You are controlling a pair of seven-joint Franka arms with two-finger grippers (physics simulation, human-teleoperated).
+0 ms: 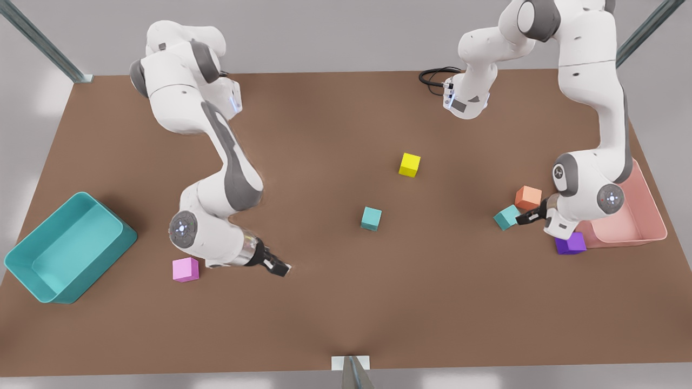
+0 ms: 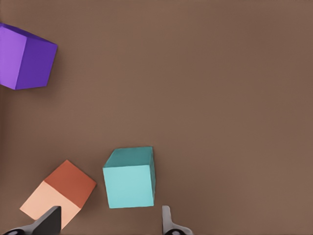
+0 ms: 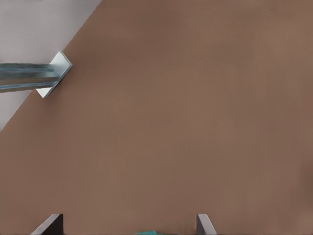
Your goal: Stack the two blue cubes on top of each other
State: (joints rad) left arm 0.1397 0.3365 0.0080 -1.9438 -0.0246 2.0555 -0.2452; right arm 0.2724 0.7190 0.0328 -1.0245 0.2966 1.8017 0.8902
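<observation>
On the worktop (image 1: pixel 346 302) both teal cubes sit flat. One (image 1: pixel 371 218) is mid-worktop, turned slightly askew; the other (image 1: pixel 507 217) is rotated, just beside the orange cube (image 1: pixel 528 197). The left pincer (image 1: pixel 523 218), spread open, flanks this second cube. The right pincer (image 1: pixel 281 267), open and empty, waits near the pink cube (image 1: pixel 185 269).

- A teal cube (image 2: pixel 130 178) sits on the brown table (image 2: pixel 220 98), just ahead of the left gripper (image 2: pixel 108 221), fingers apart.
- An orange cube (image 2: pixel 58 194) lies just beside it.
- A purple cube (image 2: pixel 24 58) stands well apart.
</observation>
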